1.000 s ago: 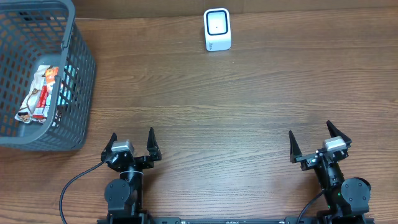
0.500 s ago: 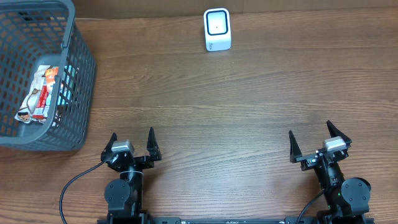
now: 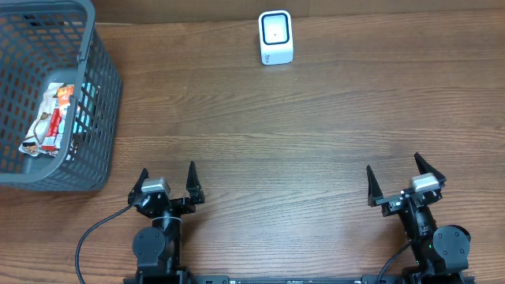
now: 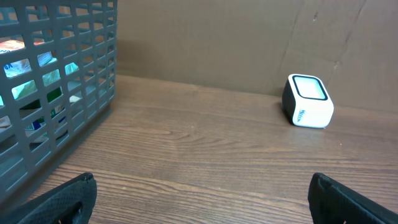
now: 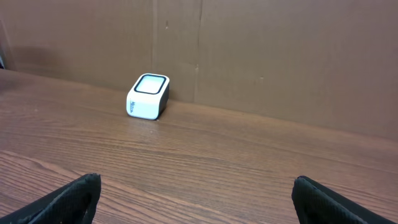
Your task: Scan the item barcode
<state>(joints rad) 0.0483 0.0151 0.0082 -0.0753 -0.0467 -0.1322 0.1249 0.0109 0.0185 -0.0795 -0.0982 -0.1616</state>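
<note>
Nothing moved: left gripper (image 3: 167, 170) and right gripper (image 3: 393, 164) parked near, jaws spread wide, empty. Item (image 3: 49, 118) in basket (image 3: 109, 102), scanner (image 3: 275, 37) far; task unstarted.

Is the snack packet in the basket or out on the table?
In the basket. The overhead view shows the snack packet lying inside the walls of the grey basket, towards its right side.

Even, soft indoor light; sharp pictures, faint shadows, no glare.
</note>
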